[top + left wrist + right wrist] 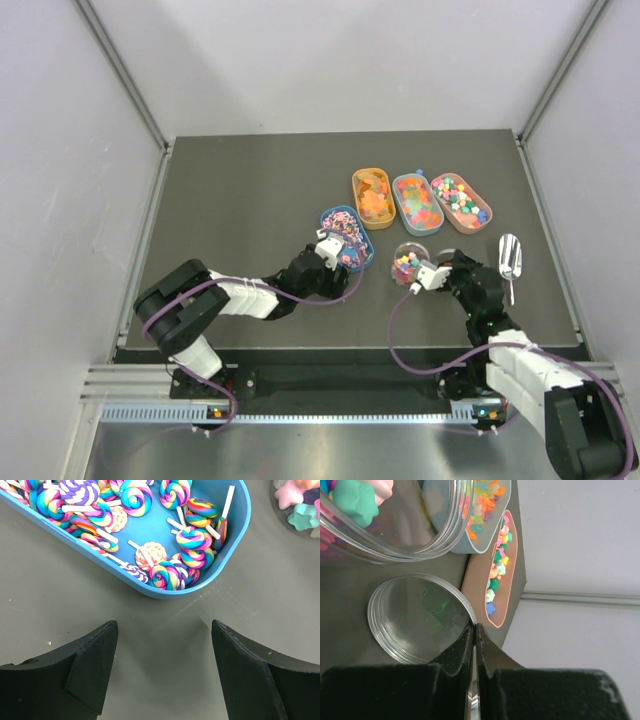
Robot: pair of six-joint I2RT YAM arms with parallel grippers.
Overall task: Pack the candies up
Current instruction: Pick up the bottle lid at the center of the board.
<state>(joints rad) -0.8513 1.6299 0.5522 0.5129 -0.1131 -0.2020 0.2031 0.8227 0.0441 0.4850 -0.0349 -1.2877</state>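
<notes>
The candies lie sorted in oval trays: swirl lollipops (165, 575) in the blue tray (347, 237), orange gummies in the orange tray (372, 197), bright bits in the grey-blue tray (417, 203), colourful pieces (496, 570) in the pink tray (461, 201). A clear jar (406, 264) holds pastel candies (352, 495). My left gripper (165, 625) stands open over bare table just short of the blue tray's (150, 591) near rim. My right gripper (475, 629) is shut above the clear round lid (417, 617), beside the jar (410, 540).
A metal scoop (510, 258) lies on the table to the right of my right gripper (428, 276). The three far trays sit side by side behind the jar. The table's right edge and the wall are close behind the pink tray (479, 587).
</notes>
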